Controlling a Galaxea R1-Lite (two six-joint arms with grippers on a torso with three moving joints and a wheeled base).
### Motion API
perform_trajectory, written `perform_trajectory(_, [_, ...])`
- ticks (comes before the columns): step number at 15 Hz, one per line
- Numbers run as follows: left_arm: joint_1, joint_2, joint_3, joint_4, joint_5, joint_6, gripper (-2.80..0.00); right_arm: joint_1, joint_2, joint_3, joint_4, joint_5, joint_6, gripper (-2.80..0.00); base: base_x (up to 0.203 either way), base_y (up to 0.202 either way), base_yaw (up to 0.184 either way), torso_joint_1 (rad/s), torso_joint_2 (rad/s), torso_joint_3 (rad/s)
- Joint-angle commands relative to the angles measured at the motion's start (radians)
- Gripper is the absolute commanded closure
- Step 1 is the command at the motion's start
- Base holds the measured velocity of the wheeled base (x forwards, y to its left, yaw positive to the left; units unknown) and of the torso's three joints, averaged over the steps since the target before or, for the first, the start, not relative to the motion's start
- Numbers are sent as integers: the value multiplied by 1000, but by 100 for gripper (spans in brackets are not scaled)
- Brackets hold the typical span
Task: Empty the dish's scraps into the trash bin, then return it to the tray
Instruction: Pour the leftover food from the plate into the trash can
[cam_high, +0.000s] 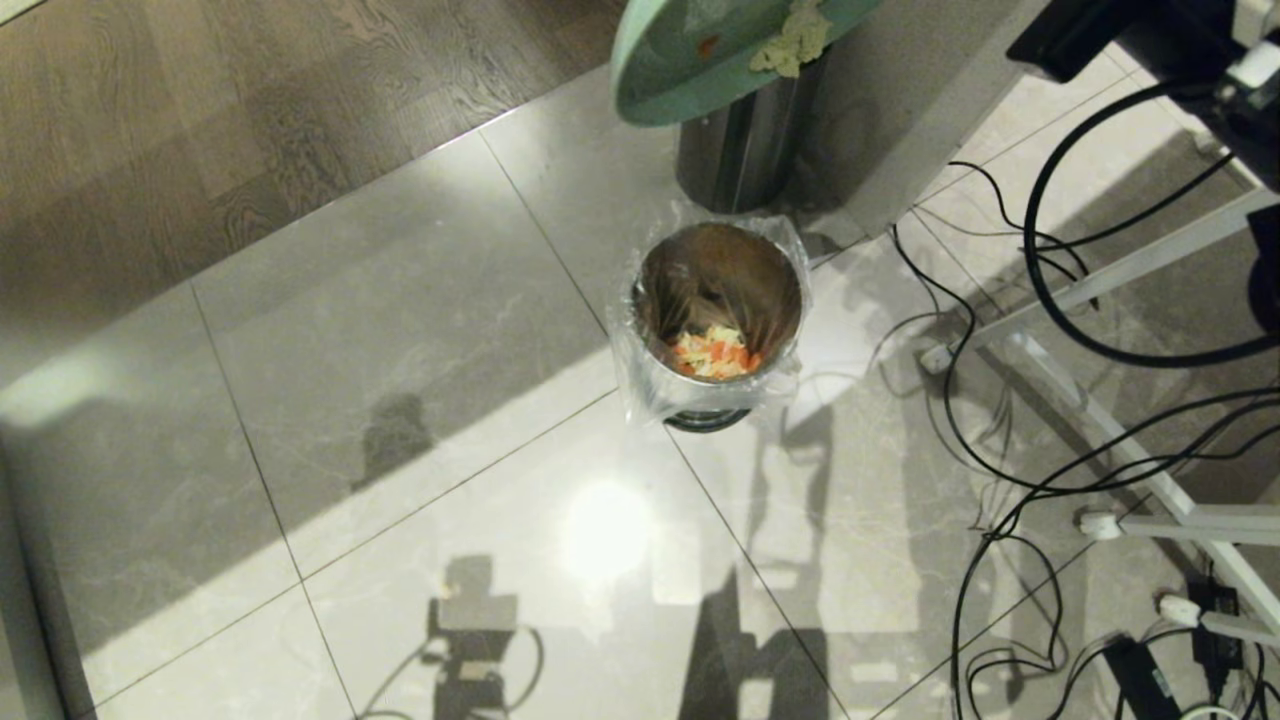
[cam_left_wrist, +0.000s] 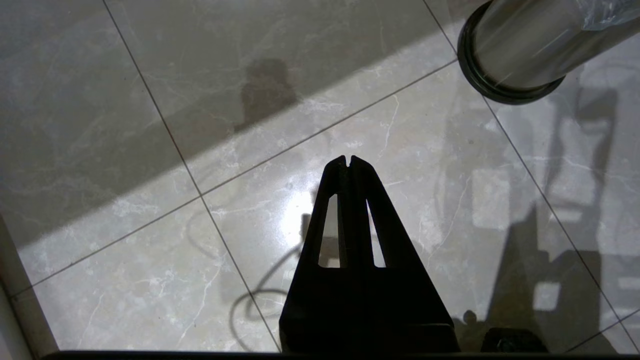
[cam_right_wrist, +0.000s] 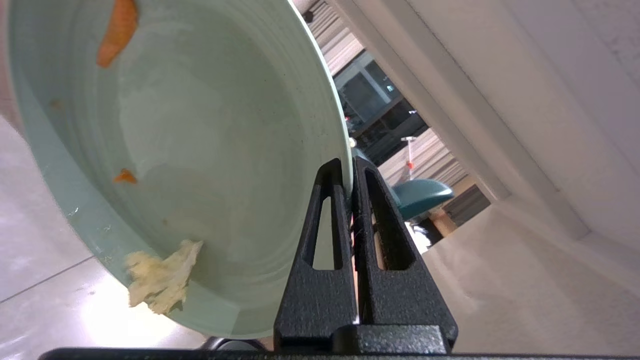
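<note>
The mint-green dish (cam_high: 680, 70) (cam_right_wrist: 210, 150) hangs tilted at the top of the head view, above and behind the trash bin (cam_high: 715, 320). My right gripper (cam_right_wrist: 348, 167) is shut on the dish's rim. A pale whitish scrap (cam_right_wrist: 160, 277) (cam_high: 795, 40) clings to the lower rim, and orange carrot bits (cam_right_wrist: 117, 32) stick to the dish's inside. The steel bin with its clear bag liner stands on the floor tiles with orange and pale scraps (cam_high: 715, 355) at its bottom. My left gripper (cam_left_wrist: 348, 160) hangs shut and empty over the tiles. The tray is out of view.
A second steel bin (cam_high: 740, 150) stands behind the lined one, partly under the dish, beside a pale wall corner (cam_high: 900, 120). Black cables (cam_high: 1000, 400) and white frame legs (cam_high: 1120, 270) cover the floor at the right. Wooden flooring (cam_high: 250, 100) lies at the far left.
</note>
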Motion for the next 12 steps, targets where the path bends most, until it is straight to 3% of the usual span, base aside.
perform_trajectory(1, [0, 1, 0, -1, 0, -1, 0, -2, 8, 13, -16, 7, 1, 0, 0, 0, 0, 0, 0, 0])
perform_trajectory(12, [-1, 1, 0, -1, 0, -1, 0, 0, 50, 8, -67, -1, 33, 0, 0, 0, 0, 0, 0, 0])
